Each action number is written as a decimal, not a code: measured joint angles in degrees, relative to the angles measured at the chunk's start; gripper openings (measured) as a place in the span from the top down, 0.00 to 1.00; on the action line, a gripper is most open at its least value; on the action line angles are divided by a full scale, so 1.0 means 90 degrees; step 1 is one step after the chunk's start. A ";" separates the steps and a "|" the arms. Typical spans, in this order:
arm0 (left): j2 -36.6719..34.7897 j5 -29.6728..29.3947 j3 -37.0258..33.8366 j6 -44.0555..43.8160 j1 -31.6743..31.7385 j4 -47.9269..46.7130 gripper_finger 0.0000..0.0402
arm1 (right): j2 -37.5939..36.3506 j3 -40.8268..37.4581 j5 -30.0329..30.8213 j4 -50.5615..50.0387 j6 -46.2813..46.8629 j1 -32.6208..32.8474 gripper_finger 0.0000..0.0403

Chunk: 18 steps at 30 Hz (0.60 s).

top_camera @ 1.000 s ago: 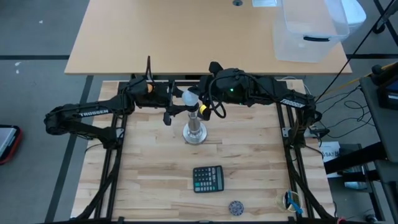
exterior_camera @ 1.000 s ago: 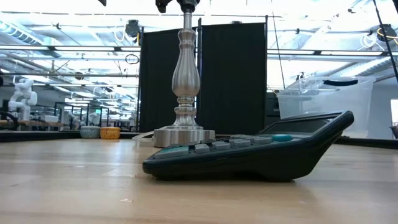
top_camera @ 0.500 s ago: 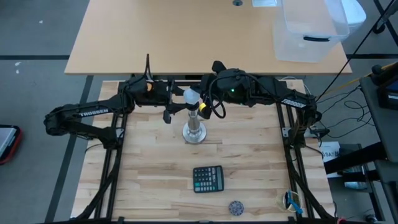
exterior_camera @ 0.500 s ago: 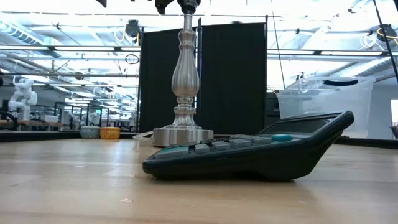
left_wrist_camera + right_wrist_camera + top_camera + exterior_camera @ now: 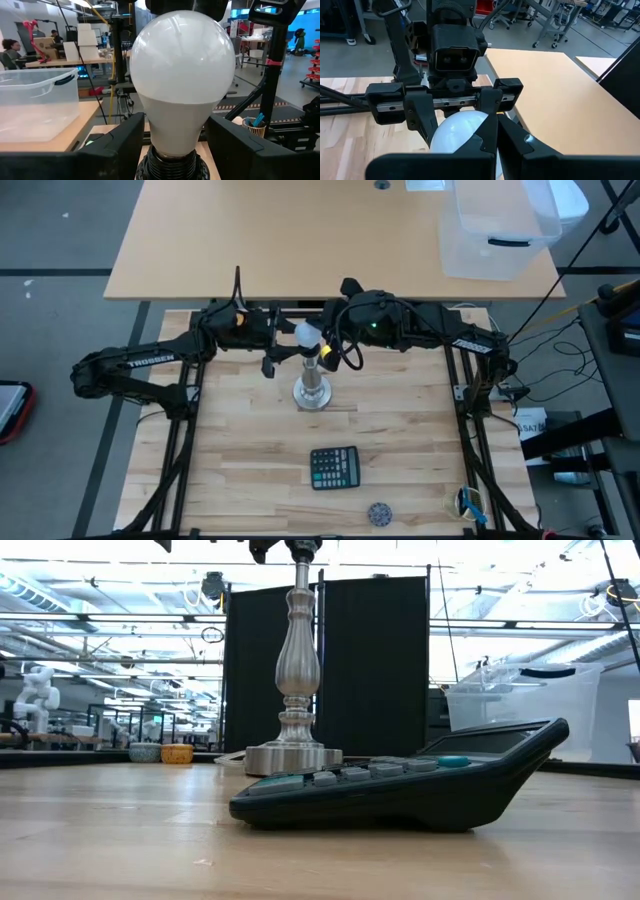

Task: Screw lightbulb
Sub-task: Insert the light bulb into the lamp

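Frosted white, the lightbulb [image 5: 306, 334] sits just above centre of the high view, over the lamp stand [image 5: 313, 392], and nothing has shifted over the last second. We keep the left gripper [image 5: 291, 348] grasping the bulb's neck while the right gripper [image 5: 330, 352] stays clenched shut beside it, so we judge the screwing paused mid-turn.

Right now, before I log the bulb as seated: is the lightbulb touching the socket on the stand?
Touching. In the left wrist view the lightbulb runs neck-first into the dark socket with no gap, between the left gripper's fingers.
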 joint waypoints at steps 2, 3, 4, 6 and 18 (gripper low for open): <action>0.0000 0.0094 0.0000 -0.0012 0.0007 0.0000 0.48 | 0.0000 0.0000 -0.0008 0.0023 -0.0077 0.0002 1.00; 0.0000 0.0123 0.0000 -0.0023 0.0011 -0.0002 0.48 | 0.0000 0.0000 -0.0009 0.0035 -0.0115 0.0003 1.00; 0.0000 0.0135 0.0000 -0.0023 0.0011 -0.0005 0.48 | 0.0000 0.0000 -0.0012 0.0057 -0.0138 0.0003 1.00; 0.0000 0.0152 0.0000 -0.0031 0.0011 -0.0016 0.48 | 0.0000 -0.0002 -0.0015 0.0123 -0.0220 0.0005 1.00; 0.0000 0.0190 0.0000 -0.0067 -0.0016 0.0000 0.48 | 0.0015 -0.0010 0.0252 0.0426 -0.0618 0.0005 0.96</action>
